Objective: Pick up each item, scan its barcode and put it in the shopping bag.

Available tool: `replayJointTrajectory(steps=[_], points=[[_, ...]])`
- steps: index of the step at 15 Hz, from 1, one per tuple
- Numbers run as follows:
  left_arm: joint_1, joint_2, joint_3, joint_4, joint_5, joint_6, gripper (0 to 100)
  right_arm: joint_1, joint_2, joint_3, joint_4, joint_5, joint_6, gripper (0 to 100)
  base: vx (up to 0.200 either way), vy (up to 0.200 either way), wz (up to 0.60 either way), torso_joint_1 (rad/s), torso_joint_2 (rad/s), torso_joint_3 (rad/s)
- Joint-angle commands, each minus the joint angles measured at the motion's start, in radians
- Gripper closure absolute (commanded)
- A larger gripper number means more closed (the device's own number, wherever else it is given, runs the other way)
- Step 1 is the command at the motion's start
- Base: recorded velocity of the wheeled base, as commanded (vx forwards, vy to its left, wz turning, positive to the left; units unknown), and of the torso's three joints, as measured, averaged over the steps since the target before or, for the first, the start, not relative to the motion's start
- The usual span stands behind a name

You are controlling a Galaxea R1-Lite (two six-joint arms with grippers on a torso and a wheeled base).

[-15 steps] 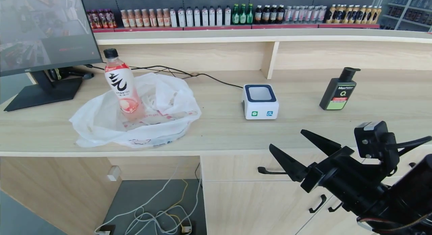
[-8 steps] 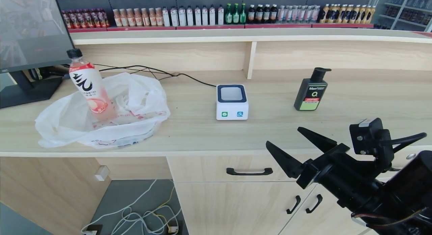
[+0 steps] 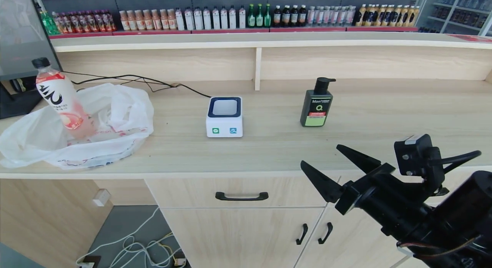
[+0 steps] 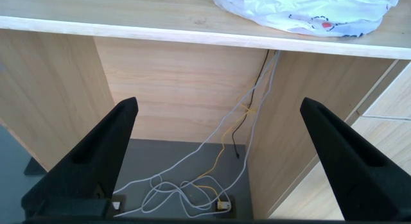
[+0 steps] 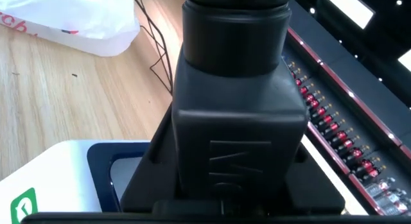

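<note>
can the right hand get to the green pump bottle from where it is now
Probably yes. The right hand hangs open just off the front edge of the counter, and the green pump bottle stands upright by itself beyond it, with only bare wood between them. The scanner sits off to one side.

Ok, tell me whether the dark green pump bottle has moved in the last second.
No. The dark green pump bottle keeps its place beside the white box scanner; both slid left together in the head view, so the camera turned.
</note>
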Motion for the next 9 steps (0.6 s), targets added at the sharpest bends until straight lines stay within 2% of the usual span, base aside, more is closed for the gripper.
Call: replayJointTrajectory(steps=[1, 9], points=[[0.0, 0.0, 0.0, 0.0, 0.0, 0.0, 0, -0.009, 0.025, -0.025, -0.001, 0.02, 0.01, 100, 0.0, 0.0, 0.0, 0.0, 0.0, 0.0], [0.0, 0.0, 0.0, 0.0, 0.0, 0.0, 0, -0.019, 0.031, -0.022, -0.001, 0.1, 0.003, 100, 0.0, 0.0, 0.0, 0.0, 0.0, 0.0]])
